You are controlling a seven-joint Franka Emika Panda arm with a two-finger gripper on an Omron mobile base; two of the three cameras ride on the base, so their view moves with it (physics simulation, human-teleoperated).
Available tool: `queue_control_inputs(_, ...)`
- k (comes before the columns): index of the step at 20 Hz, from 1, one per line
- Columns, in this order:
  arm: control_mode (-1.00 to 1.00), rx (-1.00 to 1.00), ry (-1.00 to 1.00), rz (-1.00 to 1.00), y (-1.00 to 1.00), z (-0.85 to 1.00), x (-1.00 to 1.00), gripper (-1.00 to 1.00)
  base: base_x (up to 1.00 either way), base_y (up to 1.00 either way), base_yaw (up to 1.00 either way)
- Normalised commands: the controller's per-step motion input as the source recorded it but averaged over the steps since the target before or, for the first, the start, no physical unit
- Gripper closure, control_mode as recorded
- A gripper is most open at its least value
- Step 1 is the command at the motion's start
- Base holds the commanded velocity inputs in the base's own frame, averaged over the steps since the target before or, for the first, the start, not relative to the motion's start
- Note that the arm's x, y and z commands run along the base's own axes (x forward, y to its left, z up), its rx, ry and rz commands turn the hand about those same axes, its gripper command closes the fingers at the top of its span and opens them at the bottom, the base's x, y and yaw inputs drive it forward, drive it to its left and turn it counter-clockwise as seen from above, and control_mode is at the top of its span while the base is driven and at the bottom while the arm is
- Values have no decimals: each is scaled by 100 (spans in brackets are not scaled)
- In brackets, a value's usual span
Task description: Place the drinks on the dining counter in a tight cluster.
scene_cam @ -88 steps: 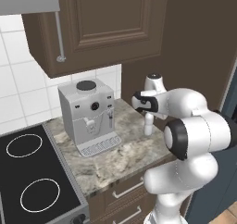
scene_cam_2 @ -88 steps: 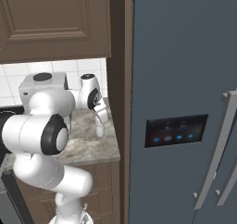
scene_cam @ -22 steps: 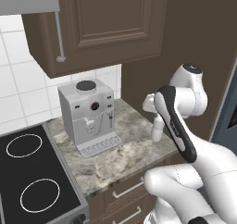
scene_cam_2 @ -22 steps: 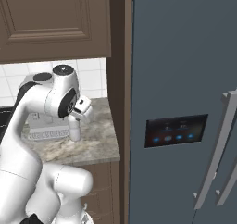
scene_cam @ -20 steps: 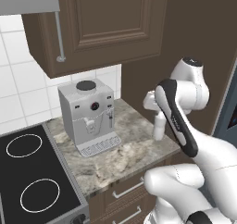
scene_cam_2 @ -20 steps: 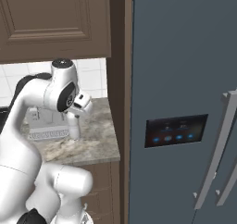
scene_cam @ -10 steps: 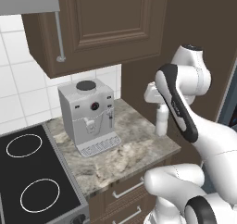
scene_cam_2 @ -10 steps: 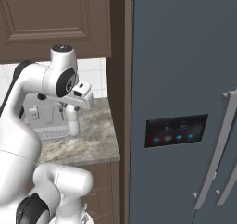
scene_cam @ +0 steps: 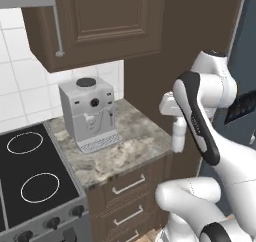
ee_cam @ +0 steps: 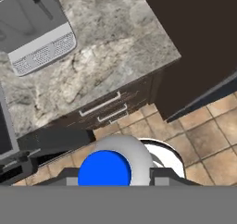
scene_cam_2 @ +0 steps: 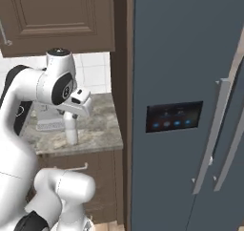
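I had the gripper (ee_cam: pixel 110 183) closed on the white bottle (scene_cam: pixel 178 136), hanging right of centre in the left view, past the counter (scene_cam: pixel 120 146) edge. It could slip and drop to the floor (ee_cam: pixel 203 135) if I swung hard. The hand view at bottom centre showed its blue cap (ee_cam: pixel 104 169); base views hid it.
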Motion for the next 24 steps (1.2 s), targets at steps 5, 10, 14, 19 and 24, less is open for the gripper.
queue_control_inputs(5, 100, 0, 0, 0, 0, 0, 0, 100, -100, -1, 0)
queue_control_inputs(10, 100, 0, 0, 0, 0, 0, 0, 100, -82, -18, -31)
queue_control_inputs(14, 100, 0, 0, 0, 0, 0, 0, 100, -52, -2, -75)
queue_control_inputs(19, 100, 0, 0, 0, 0, 0, 0, 100, -26, 3, -90)
queue_control_inputs(24, 100, 0, 0, 0, 0, 0, 0, 100, -16, 8, -94)
